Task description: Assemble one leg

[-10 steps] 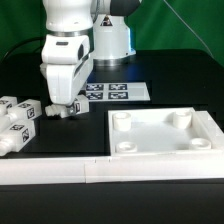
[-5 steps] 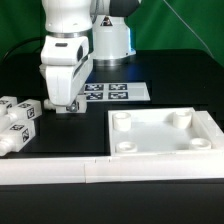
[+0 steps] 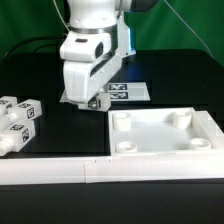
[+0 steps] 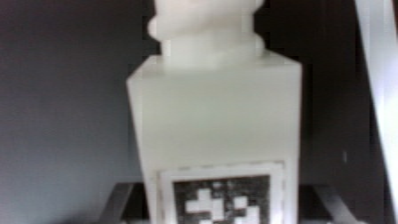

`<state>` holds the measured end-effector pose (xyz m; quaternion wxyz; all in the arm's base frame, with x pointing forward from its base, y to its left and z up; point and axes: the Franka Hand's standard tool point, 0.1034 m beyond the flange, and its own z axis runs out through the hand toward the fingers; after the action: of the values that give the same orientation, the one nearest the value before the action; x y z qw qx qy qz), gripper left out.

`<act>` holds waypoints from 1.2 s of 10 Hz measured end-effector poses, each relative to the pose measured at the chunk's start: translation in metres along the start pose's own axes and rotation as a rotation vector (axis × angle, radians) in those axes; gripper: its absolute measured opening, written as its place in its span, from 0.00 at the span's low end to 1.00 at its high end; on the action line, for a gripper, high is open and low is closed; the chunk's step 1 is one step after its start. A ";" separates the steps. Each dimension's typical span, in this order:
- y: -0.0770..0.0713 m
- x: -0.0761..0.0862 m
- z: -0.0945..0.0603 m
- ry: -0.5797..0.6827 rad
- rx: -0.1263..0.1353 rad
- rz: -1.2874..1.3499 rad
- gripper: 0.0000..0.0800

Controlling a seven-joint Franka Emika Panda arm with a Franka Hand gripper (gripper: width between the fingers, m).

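My gripper (image 3: 90, 101) is shut on a leg (image 4: 210, 110), a chunky white post with a black-and-white tag near the fingers and a stepped knob at its far end. In the wrist view the leg fills the picture between the two dark fingers (image 4: 132, 202), and the gripper (image 4: 217, 206) clamps its tagged end. In the exterior view the gripper hangs low over the table just beside the white panel (image 3: 200, 150), near the panel's corner on the exterior view's left; the leg is mostly hidden by the hand there. Other legs (image 3: 20, 110) lie at the exterior view's left.
The marker board (image 3: 130, 91) lies behind the gripper, partly covered by it. A long white bar (image 3: 60, 171) runs along the front. The panel has round corner sockets (image 3: 126, 121). The robot base (image 3: 112, 45) stands at the back.
The arm has moved toward the exterior view's right, from beside the loose legs to the panel's near corner, carrying a leg in its fingers.
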<state>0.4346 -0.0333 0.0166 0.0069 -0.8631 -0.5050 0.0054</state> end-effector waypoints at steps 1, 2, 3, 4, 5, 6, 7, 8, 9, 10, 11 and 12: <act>-0.001 0.003 0.000 0.013 -0.023 0.129 0.36; 0.000 -0.001 0.002 0.019 -0.013 0.304 0.36; 0.004 -0.003 0.001 0.007 0.041 0.463 0.36; 0.016 -0.006 -0.005 0.022 0.036 0.495 0.36; 0.018 -0.010 -0.004 0.037 -0.009 0.444 0.36; 0.012 -0.011 -0.001 0.030 0.003 0.451 0.36; 0.013 -0.011 -0.002 0.031 0.001 0.452 0.36; 0.013 -0.011 -0.001 0.031 0.001 0.452 0.36; 0.011 -0.010 -0.001 0.033 0.003 0.548 0.36; 0.005 -0.006 0.000 0.035 0.003 0.678 0.36; 0.003 -0.006 0.002 0.049 -0.010 0.752 0.36; 0.001 -0.006 0.003 0.039 0.033 0.879 0.36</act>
<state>0.4327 -0.0386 0.0133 0.0272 -0.9956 -0.0895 -0.0007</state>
